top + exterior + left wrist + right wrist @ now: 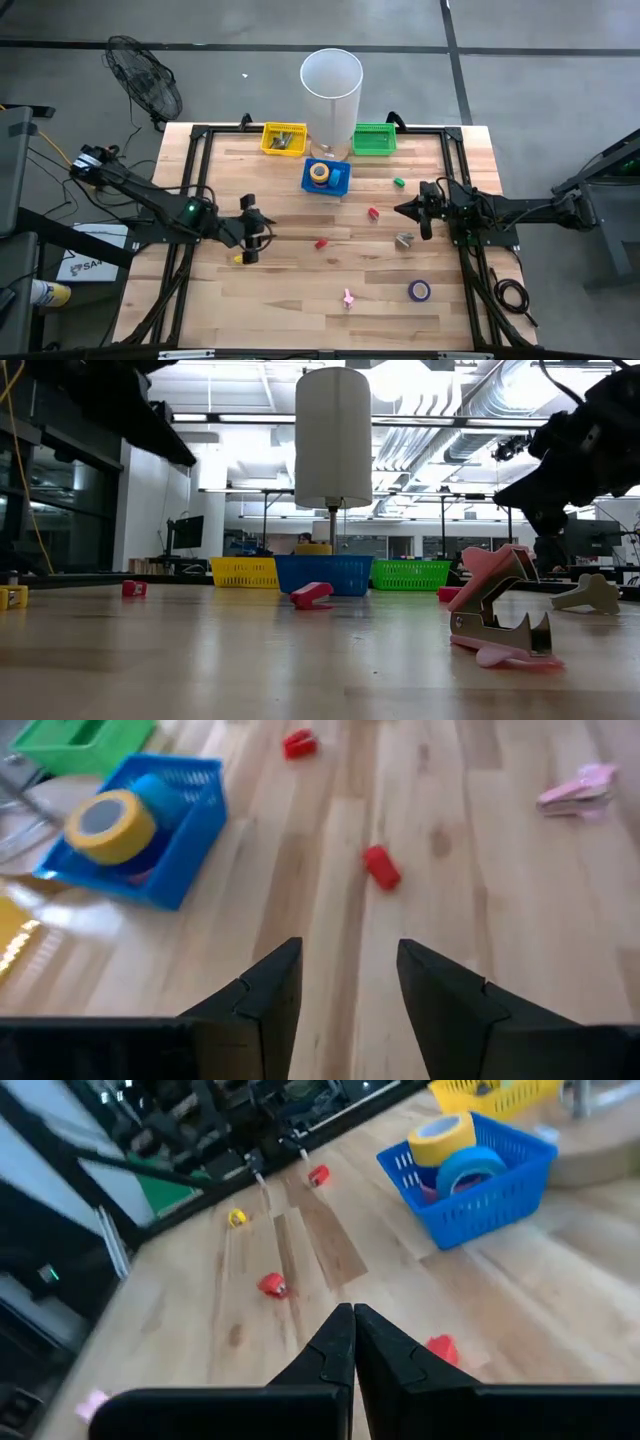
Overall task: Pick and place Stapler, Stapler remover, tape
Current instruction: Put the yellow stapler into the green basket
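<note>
Left gripper (345,995) hovers with fingers parted and empty near a red stapler (381,866), while right gripper (353,1342) hangs pinched closed, empty, beyond the blue basket (490,1205)

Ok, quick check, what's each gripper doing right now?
Left gripper: open, empty, above the table near the yellow piece.
Right gripper: shut, holding nothing, above the table's right side.

1. Left gripper (348,982) at bottom centre, its two dark fingers apart over bare wood
2. Blue basket (178,870) at upper left holds a yellow tape roll (110,825)
3. Green basket (85,742) at top left corner
4. Red pieces at centre (381,866) and top (298,743)
5. Pink staple remover (577,791) at upper right
</note>
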Controlling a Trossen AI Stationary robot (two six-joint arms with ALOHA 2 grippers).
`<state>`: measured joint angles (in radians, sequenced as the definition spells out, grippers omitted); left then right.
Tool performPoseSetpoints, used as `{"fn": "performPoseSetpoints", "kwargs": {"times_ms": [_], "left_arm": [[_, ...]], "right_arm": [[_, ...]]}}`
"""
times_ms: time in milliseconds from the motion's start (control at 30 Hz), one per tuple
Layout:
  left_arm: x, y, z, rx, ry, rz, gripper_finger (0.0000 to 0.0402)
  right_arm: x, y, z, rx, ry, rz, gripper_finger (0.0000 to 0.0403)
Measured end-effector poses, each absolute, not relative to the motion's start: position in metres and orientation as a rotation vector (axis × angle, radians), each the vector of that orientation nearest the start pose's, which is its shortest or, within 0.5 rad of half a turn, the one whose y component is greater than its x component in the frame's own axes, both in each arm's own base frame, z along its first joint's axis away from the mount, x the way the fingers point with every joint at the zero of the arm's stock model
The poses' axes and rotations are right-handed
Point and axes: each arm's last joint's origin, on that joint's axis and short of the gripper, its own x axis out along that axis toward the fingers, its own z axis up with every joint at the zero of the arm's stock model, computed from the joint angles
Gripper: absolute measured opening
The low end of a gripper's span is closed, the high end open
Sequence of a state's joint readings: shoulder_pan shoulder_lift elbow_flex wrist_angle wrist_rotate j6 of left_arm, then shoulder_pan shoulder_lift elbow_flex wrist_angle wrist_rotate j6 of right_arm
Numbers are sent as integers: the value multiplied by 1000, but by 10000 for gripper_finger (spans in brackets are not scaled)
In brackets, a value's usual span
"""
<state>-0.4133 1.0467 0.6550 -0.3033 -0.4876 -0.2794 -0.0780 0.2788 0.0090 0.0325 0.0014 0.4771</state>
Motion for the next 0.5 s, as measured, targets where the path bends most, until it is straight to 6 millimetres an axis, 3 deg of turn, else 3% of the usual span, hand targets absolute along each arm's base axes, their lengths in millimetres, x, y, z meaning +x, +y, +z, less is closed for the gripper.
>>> {"fn": "performPoseSetpoints", "kwargs": {"times_ms": [300, 500], "left_arm": [[176, -63, 219, -30, 685, 198, 162], [159, -60, 193, -161, 920, 151, 162]], "right_arm": [[113, -9, 146, 521, 210, -158, 0], [113, -10, 144, 519, 230, -172, 0]]}}
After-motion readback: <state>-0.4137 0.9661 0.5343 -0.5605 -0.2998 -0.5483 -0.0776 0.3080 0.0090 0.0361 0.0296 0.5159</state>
